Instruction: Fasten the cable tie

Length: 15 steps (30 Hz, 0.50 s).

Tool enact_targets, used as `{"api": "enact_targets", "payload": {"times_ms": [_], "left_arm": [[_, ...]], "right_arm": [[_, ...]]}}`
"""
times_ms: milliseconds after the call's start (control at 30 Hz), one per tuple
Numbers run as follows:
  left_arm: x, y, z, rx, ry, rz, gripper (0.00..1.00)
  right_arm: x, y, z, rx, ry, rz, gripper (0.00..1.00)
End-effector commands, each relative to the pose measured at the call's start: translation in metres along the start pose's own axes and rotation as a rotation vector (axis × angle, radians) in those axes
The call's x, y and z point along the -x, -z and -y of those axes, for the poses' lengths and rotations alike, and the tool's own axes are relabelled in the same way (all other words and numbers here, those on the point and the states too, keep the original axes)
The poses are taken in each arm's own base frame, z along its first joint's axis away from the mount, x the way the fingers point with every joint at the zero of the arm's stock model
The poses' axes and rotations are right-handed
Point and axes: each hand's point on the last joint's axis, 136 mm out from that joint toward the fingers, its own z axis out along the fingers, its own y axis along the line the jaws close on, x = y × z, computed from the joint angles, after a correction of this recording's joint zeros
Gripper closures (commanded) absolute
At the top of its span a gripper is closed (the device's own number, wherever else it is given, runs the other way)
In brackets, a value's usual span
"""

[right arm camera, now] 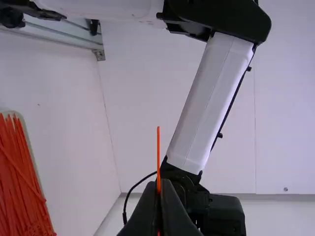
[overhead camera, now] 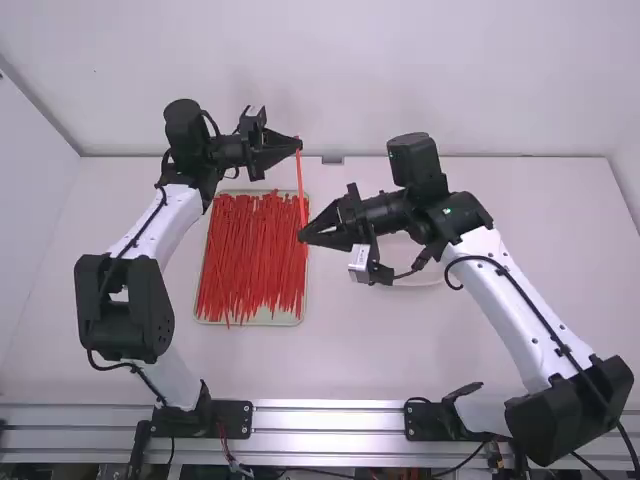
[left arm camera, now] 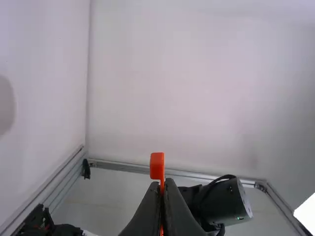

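Now, in the high view, a single orange-red cable tie (overhead camera: 300, 190) is held in the air between the two arms. It runs almost straight from 12 o'clock to 6 o'clock, over the 3 o'clock edge of the tray (overhead camera: 252, 323).

The left gripper (overhead camera: 292, 146) is at the tie's 12 o'clock end and comes in from 9 o'clock. In the left wrist view, the left fingers (left arm camera: 147, 209) are clenched flat together on the strap. The tie's blocky head (left arm camera: 157, 166) stands just past their tips.

The right gripper (overhead camera: 304, 236) is at the tie's 6 o'clock end and reaches in from 3 o'clock. In the right wrist view, the right fingers (right arm camera: 173, 209) are also clenched on the strap. The thin tail (right arm camera: 158, 147) pokes up beyond them.

The tray is pale and shallow and lies flat on the desk (overhead camera: 400, 340), at about 9 o'clock from the desk's middle. It carries a pile of loose ties (overhead camera: 248, 255) of the same red, most of them lying along the 12-to-6 line, with a few crossed near the 6 o'clock end.

The right gripper hangs high over the pile's 3 o'clock side. The held tie does not touch the pile.
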Motion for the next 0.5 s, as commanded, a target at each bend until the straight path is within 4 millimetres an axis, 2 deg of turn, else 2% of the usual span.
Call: {"api": "enact_targets", "payload": {"times_ms": [0,167,267,333,467], "left_arm": [[-0.0077,-0.0031,0.0070,-0.001,-0.048,-0.041,0.98],[-0.0085,-0.0032,0.0068,-0.001,-0.049,-0.046,0.98],[-0.0109,-0.0060,0.0067,0.000,-0.049,-0.056,0.98],[-0.0108,-0.0057,0.0068,0.000,-0.049,-0.056,0.98],[-0.0119,-0.0074,0.0064,0.000,-0.064,-0.060,0.98]], "right_arm": [[0.0031,0.0010,0.0103,-0.009,0.034,0.003,0.87],[-0.0002,0.0011,0.0097,-0.002,0.041,-0.015,0.80],[-0.0010,0.0007,0.0089,0.002,0.040,-0.020,0.81],[-0.0010,0.0006,0.0089,0.002,0.036,-0.020,1.00],[-0.0014,0.0012,0.0089,0.002,0.037,-0.021,1.00]]}}
